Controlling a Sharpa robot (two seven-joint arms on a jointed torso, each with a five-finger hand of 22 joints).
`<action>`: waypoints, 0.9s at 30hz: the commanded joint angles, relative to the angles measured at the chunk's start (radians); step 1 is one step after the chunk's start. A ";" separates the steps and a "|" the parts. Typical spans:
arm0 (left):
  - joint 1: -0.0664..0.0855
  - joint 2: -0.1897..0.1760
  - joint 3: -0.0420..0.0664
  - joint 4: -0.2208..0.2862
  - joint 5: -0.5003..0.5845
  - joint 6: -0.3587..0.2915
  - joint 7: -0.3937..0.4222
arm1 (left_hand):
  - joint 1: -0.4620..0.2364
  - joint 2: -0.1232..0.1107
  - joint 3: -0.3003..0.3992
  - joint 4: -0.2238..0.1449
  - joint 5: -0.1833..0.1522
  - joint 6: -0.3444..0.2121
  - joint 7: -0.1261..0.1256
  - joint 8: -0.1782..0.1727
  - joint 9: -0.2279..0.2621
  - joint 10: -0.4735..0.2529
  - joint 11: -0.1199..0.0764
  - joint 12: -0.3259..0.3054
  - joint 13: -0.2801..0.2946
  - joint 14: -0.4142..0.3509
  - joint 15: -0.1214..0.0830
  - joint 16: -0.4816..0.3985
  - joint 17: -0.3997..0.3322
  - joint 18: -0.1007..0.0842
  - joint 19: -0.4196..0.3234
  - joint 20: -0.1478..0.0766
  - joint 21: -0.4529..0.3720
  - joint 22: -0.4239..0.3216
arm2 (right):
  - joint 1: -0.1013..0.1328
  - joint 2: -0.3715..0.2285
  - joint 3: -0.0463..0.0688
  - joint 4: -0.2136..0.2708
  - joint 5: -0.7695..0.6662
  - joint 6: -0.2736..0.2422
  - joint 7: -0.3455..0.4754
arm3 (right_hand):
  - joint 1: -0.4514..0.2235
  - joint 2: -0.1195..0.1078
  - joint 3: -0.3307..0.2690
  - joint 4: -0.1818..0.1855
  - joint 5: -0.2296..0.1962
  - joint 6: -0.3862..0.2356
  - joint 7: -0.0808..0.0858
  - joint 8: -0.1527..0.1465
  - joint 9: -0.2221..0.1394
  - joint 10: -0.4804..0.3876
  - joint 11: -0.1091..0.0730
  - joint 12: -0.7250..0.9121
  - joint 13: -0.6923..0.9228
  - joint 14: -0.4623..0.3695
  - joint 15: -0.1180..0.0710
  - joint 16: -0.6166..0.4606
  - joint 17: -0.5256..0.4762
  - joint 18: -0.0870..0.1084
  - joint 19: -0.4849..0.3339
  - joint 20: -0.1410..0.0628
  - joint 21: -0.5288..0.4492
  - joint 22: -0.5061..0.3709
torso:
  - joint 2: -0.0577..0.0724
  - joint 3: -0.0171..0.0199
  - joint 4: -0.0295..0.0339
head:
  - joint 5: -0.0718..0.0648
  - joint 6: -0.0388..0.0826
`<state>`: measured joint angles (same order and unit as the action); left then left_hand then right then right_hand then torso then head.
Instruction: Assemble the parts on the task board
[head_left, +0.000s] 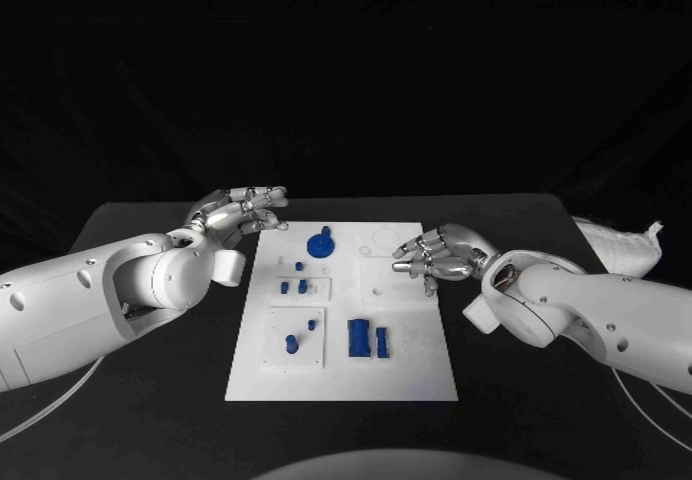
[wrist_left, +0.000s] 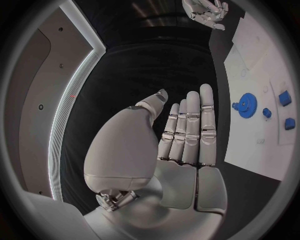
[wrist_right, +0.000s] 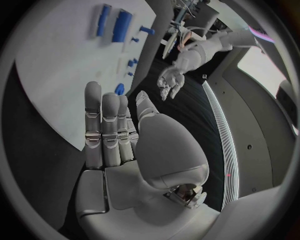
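White task board (head_left: 418, 375) with blue parts spread over it; both hands empty at its far end.

Nearest lie two blue bars (head_left: 366, 338) side by side, a small blue piece (head_left: 293, 343) left of them, then small pegs (head_left: 294, 286), and farthest a blue gear (head_left: 322, 243). Right hand (head_left: 440, 255) hovers over the board's right edge, fingers straight and close together. Left hand (head_left: 238, 212) hangs off the far-left corner, likewise holding nothing. Whether assembly is starting or complete cannot be judged.
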<state>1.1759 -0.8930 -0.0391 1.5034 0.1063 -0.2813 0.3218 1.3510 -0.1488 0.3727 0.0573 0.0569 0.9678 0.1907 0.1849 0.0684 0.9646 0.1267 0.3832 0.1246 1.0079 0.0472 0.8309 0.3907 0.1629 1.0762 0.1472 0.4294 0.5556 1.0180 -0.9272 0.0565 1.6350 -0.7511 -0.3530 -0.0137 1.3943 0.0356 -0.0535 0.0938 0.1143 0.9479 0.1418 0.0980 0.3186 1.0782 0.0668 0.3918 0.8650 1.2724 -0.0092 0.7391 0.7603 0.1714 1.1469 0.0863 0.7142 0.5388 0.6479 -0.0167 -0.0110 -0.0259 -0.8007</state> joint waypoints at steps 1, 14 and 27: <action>-0.006 0.034 0.001 -0.050 0.045 0.046 0.041 | -0.005 0.006 -0.013 0.006 0.002 0.007 -0.006 -0.001 -0.003 0.014 0.006 -0.028 -0.025 0.001 0.012 -0.187 -0.089 0.022 -0.060 0.017 -0.088 -0.068 | 0.014 0.047 0.001 -0.108 0.428 0.018 0.264 | 0.029 0.011 0.011 -0.013 -0.001 0.006 0.021 -0.013 -0.021 -0.020 0.019 -0.138 -0.167 -0.055 0.019 -0.150 -0.091 0.013 -0.036 0.020 -0.112 -0.076 | -0.034 -0.0118 -0.0074 | -0.002 0.043; -0.032 0.169 0.002 -0.252 0.099 0.080 0.090 | 0.003 0.028 -0.045 0.023 0.004 0.035 -0.029 -0.087 -0.003 0.085 0.029 -0.230 -0.062 0.007 0.081 -0.594 -0.254 0.023 -0.188 0.097 -0.313 -0.290 | 0.025 0.236 0.029 -0.426 0.599 0.108 0.418 | 0.025 0.033 0.062 -0.122 -0.042 -0.011 0.024 -0.036 -0.175 -0.014 0.087 -0.330 -0.702 -0.182 0.127 -0.663 -0.537 0.018 -0.123 0.135 -0.572 -0.408 | -0.078 -0.0107 -0.0019 | 0.005 0.137; -0.055 0.159 0.009 -0.182 0.031 -0.073 0.087 | -0.696 0.149 -0.215 -0.057 -0.057 -0.483 -0.111 -0.185 -0.068 -0.456 -0.052 -0.383 -0.125 -0.515 -0.047 -0.723 -0.391 -0.067 -0.646 -0.029 -0.429 -0.432 | 0.027 0.217 0.007 -0.339 0.595 -0.062 0.396 | -0.716 -0.036 0.053 -0.094 -0.114 -0.493 -0.060 -0.098 -0.319 -0.561 0.007 -0.392 -0.865 -0.728 0.009 -0.739 -0.672 -0.069 -0.636 0.018 -0.714 -0.539 | -0.096 0.0101 0.0074 | 0.021 0.185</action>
<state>1.1232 -0.7322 -0.0316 1.3074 0.1683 -0.2790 0.3779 0.8859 -0.0421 0.2134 0.0150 0.0133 0.6565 0.1071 0.0185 0.0123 0.6878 0.1007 0.0881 0.0118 0.6663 0.0608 0.1457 0.0620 0.1323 0.5828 0.1594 0.0383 0.1670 1.0438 -0.7083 0.0645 1.2792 -0.1890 -0.3408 0.3448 0.9178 0.0146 0.0021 -0.0131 0.0165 0.6159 0.1101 0.0132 0.0517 0.7002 0.1001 0.0141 0.0450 0.7368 0.0360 0.0137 0.1188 0.1306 0.6916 0.1416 0.0522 0.0325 0.5640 -0.0169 -0.0096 -0.0099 -0.6335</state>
